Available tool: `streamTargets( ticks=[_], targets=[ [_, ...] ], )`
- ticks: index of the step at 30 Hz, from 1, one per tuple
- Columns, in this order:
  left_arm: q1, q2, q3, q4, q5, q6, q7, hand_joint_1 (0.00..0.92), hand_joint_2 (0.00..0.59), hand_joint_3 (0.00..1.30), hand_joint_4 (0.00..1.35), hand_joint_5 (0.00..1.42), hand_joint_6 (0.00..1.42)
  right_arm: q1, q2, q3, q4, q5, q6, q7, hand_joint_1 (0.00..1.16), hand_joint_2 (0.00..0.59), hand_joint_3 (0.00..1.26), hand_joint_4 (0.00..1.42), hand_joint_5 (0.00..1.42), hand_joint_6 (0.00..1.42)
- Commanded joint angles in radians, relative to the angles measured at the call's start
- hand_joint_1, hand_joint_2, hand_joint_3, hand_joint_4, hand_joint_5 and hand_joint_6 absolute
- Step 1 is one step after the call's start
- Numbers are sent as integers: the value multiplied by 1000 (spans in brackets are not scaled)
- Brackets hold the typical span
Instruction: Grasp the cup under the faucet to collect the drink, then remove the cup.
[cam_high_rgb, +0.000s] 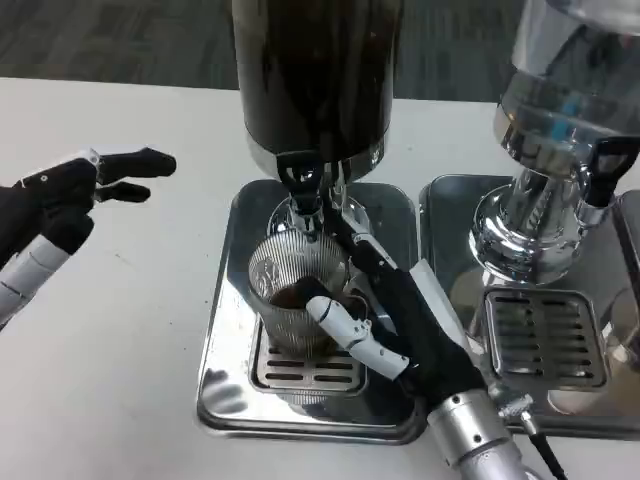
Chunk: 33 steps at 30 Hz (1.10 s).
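Note:
A clear ribbed glass cup (292, 290) stands on the drip grate of the left dispenser's steel tray (232, 385), directly under the black faucet (301, 182). Dark liquid shows in the cup's bottom. My right hand (400, 320) grips the cup from its right side, with the thumb across the front and the fingers behind it. The dispenser's dark drink tank (315, 70) rises above the faucet. My left hand (70, 195) hovers over the white table at the far left, well away from the cup, its fingers spread and holding nothing.
A second dispenser (565, 120) with a clear tank stands on its own steel tray (450, 215) at the right, close to my right forearm. White table (140, 330) lies open to the left of the trays.

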Motion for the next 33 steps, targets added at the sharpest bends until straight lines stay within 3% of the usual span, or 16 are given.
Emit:
streamTargets(
  ticks=[1,6,19,25,33],
  targets=[
    [30,4,10,5,-1,4,14,0,122,404,291,221,312,-25,1,1,20,16,-1,30,339,249,36,28,67,39],
    [44,4,17,7,-3,6,22,0,122,426,298,223,312,-39,4,1,36,34,11,73,333,236,0,0,19,6],
    [45,9,20,28,-1,5,26,0,128,459,320,231,312,-58,2,0,76,49,2,99,230,217,0,0,0,0],
    [45,13,21,40,-4,4,23,0,128,461,322,234,312,-76,-9,17,94,28,7,119,199,214,0,0,0,0],
    [42,19,22,48,-6,5,20,0,130,467,324,234,312,-88,-20,31,102,12,15,134,317,209,0,0,0,0]
  ],
)
